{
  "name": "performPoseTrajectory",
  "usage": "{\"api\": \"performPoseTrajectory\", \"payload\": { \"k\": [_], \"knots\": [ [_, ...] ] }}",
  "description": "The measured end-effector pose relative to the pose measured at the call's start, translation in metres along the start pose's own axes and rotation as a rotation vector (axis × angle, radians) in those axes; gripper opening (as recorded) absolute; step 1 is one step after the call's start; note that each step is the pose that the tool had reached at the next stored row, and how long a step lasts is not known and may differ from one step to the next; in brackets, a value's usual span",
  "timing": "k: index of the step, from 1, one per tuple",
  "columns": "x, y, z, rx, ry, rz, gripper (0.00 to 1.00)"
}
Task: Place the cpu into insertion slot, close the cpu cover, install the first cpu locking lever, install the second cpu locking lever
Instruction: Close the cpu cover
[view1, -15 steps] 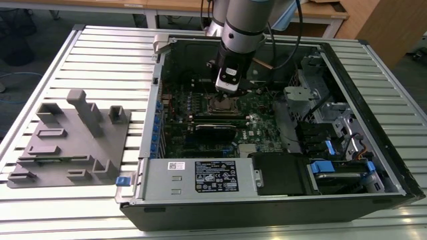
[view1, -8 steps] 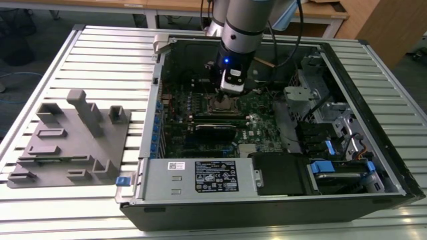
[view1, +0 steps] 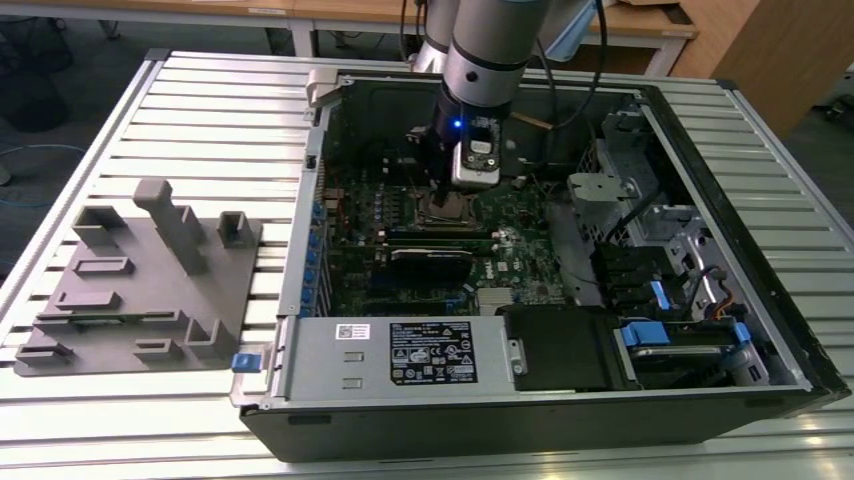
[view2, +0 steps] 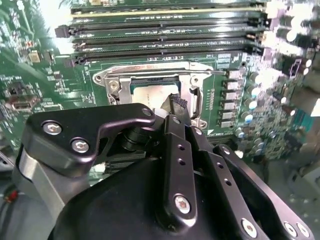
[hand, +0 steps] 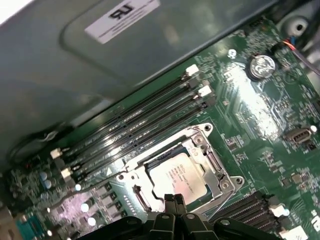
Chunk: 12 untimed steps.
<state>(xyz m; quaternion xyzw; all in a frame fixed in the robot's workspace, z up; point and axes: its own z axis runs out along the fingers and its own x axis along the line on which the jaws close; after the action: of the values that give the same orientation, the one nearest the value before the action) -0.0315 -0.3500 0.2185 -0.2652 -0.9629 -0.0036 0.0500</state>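
The cpu (hand: 176, 173), a small silver-grey square chip, lies in the insertion slot (hand: 141, 199) on the green motherboard (view1: 514, 225). The cpu cover (hand: 202, 146), a thin silvery frame, lies flat around the chip, whose top shows through the cut-out. A thin wire lever (view2: 207, 71) runs along one side of the cover. My gripper (hand: 174, 199) hangs right over the socket's edge with its black fingers pressed together and nothing between them. In the second wrist view the gripper (view2: 175, 104) hides part of the cpu (view2: 149, 93). In the exterior view the gripper (view1: 445, 200) stands inside the open computer case.
Long black memory slots (hand: 135, 127) run beside the socket. The case walls (view1: 310, 200) surround the board, with a power supply box (view1: 400, 350) at the front and a drive cage (view1: 667, 250) on the exterior view's right. A grey pegged fixture (view1: 134, 280) sits on the slatted table at the exterior view's left.
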Motion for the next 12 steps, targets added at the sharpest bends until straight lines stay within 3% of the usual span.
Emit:
{"api": "performPoseTrajectory", "payload": {
  "k": [12],
  "knots": [
    [0.0000,0.0000,0.0012,0.0013,-0.0163,-0.167,0.11]
  ]
}}
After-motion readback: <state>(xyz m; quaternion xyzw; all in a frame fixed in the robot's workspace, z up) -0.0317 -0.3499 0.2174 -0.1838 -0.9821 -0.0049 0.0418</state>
